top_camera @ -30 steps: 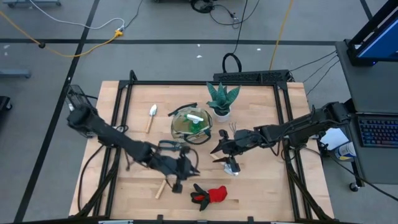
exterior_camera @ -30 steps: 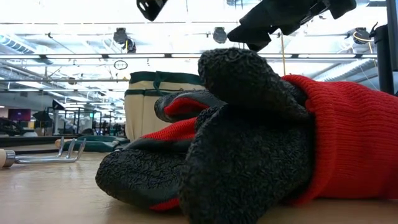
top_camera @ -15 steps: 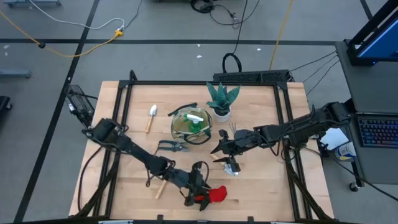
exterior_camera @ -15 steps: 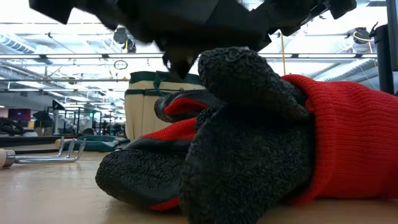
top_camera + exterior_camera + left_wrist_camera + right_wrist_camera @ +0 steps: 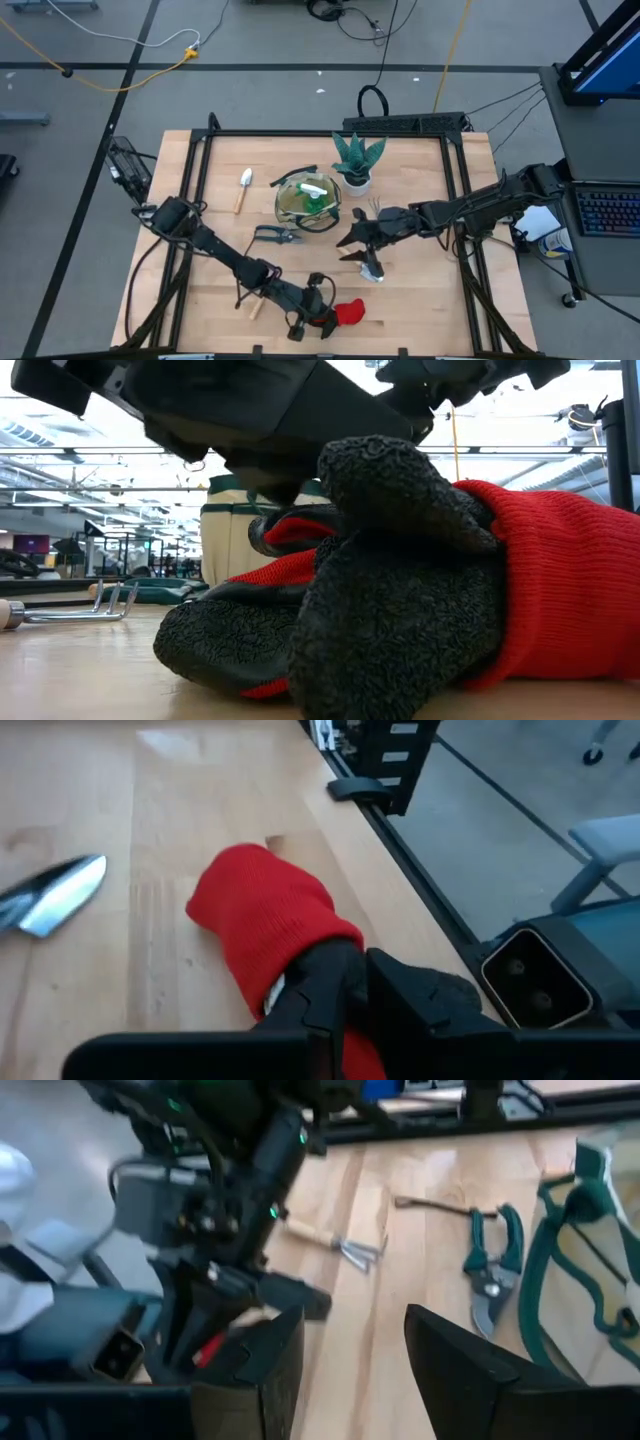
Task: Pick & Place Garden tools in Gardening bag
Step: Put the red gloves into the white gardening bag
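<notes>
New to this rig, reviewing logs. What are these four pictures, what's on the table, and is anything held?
Two robot arms work at a wooden table. One camera looks down from above, one sits at table height, and one rides on each wrist.

On the table: bag, potted plant, trowel, shears, rake and gloves.

The left gripper is just over the gloves, fingers closed on nothing. The right gripper hovers open beside the bag, holding nothing.

1 bag (image 5: 308,203), 1 shears (image 5: 272,236), 2 rakes (image 5: 335,1243), 2 trowels (image 5: 243,186) (visible ones).
</notes>
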`<state>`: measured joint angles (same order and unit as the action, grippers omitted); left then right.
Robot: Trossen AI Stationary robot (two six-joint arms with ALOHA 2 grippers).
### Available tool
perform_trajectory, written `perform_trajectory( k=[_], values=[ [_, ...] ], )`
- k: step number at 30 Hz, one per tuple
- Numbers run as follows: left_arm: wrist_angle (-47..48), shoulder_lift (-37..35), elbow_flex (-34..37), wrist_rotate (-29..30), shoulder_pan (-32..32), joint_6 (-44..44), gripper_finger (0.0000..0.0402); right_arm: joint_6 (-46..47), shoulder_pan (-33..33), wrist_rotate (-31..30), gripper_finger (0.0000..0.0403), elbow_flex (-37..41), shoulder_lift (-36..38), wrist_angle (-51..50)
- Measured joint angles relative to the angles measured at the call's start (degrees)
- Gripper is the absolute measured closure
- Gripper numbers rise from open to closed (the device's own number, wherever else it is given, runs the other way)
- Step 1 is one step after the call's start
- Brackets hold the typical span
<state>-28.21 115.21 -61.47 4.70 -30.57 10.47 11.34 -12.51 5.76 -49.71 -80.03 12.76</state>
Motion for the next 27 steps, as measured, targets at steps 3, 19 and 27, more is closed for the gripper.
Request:
perform_trajectory(
  k=[3, 19, 27],
  values=[
    [0.4, -0.05, 0.0, 0.02, 0.0, 0.15, 0.0354, 0.4, -0.02, 0.02, 0.0236, 0.0, 0.0, 2.38],
    [-0.66, -0.05, -0.02, 1.34, 0.81, -5.58, 0.0354, -0.69, 0.02, 0.22, 0.0236, 0.0, 0.0, 5.48],
    [-0.25, -0.05, -0.02, 8.6, -0.19, -3.86, 0.0355, -1.76, 0.02, 0.24, 0.0236, 0.0, 0.0, 4.92]
  ],
)
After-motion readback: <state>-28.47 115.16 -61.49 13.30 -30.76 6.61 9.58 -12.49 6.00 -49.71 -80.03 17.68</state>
